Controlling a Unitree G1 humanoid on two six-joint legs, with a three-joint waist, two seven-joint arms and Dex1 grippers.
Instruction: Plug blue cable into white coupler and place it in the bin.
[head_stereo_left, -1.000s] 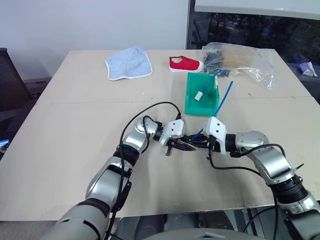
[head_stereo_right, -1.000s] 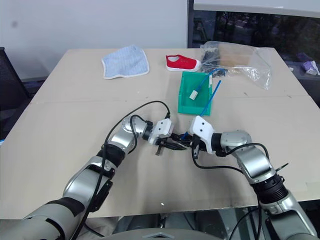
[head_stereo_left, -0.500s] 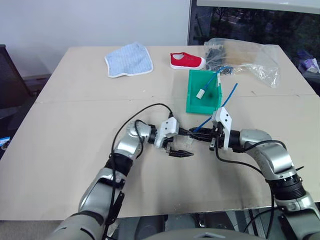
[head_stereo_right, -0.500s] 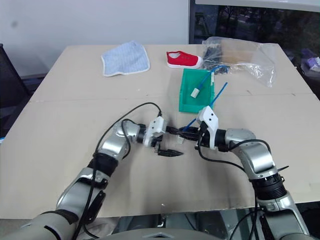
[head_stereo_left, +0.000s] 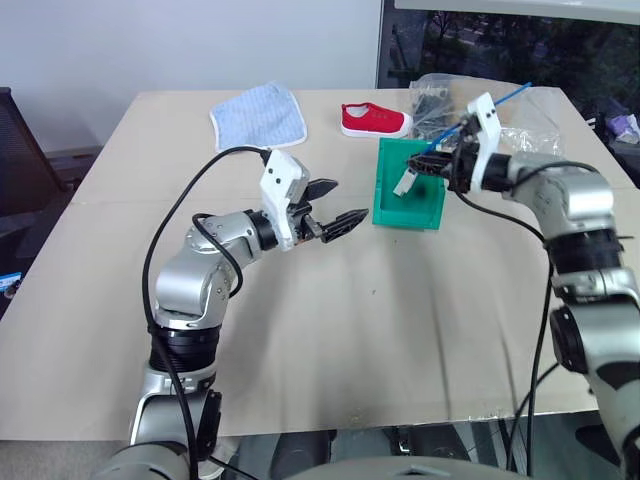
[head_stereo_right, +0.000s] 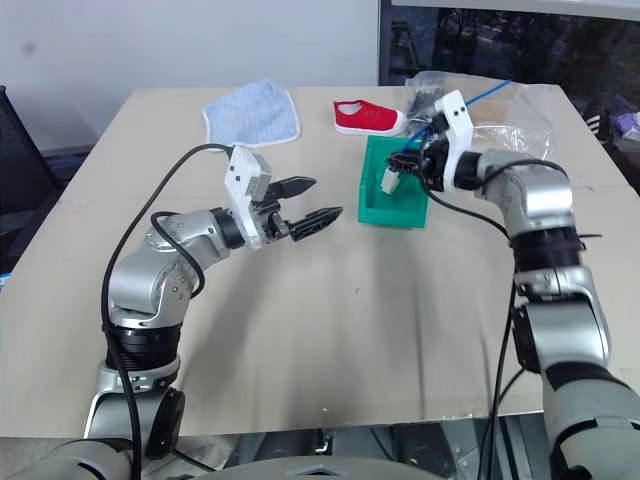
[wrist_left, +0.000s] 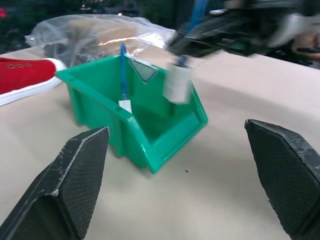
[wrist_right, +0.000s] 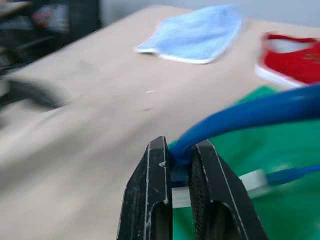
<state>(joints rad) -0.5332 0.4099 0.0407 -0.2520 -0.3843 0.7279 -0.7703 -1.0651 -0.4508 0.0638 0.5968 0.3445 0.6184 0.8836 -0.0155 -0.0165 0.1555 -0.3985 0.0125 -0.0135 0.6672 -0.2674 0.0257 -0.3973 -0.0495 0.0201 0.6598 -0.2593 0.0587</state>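
Note:
My right gripper is shut on the blue cable, whose free end sticks up to the right past the wrist. The white coupler hangs on the cable's lower end, just under the fingers and above the teal bin's open top. My left gripper is raised over the table to the left of the bin, pointing at it, open with nothing between its fingers.
A second blue cable with a white piece on its end lies inside the bin. Behind the bin are a red shoe, a clear plastic bag and a blue cloth.
The left gripper opened, let go and rose forward. The right gripper carried the cable and coupler up and forward from the table's middle to above the bin.

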